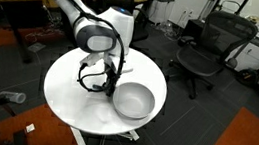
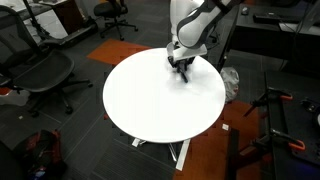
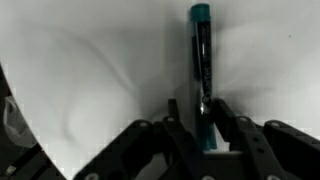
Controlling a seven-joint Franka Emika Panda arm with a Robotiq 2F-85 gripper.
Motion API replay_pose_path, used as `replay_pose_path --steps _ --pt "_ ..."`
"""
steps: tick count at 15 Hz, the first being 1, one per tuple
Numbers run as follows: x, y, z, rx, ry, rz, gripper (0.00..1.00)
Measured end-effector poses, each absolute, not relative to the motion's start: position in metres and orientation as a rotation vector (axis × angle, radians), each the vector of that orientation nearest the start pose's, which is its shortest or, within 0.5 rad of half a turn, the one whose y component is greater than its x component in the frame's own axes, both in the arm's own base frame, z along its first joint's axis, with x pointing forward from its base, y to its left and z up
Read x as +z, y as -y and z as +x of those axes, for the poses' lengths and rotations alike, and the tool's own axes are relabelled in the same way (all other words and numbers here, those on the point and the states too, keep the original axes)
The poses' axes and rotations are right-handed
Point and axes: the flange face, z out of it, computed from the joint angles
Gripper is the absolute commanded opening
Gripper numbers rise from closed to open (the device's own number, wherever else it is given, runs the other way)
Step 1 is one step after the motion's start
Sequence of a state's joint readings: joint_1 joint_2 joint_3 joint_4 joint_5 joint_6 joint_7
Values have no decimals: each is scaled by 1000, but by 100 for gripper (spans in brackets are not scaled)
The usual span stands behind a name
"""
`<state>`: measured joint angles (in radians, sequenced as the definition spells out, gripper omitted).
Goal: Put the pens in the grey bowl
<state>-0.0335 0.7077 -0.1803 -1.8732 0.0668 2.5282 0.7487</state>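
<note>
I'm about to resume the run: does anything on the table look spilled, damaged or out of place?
Nothing stands out. The pen lies flat on the white table between the fingers, intact as far as the wrist view shows. The grey bowl sits upright, nothing spilled.

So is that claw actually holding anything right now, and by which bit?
The gripper straddles the pen near the end opposite its teal cap, with its fingers close on both sides. They do not pinch it yet.

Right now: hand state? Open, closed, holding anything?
The hand: closing on the pen, fingers on both sides of it in the wrist view, low over the white table.
</note>
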Motion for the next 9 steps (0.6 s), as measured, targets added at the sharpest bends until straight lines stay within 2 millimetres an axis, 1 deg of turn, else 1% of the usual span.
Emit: replay_pose_path --steps 1,2,4,7,9 --pt "133 131 613 29 -1517 -2852 5" --pt "133 131 613 31 -1518 -2852 0" --pt "132 131 613 33 -1518 -2852 5" --pt "132 130 614 37 -1516 -2854 5" --pt "134 125 615 33 -1505 -2859 5"
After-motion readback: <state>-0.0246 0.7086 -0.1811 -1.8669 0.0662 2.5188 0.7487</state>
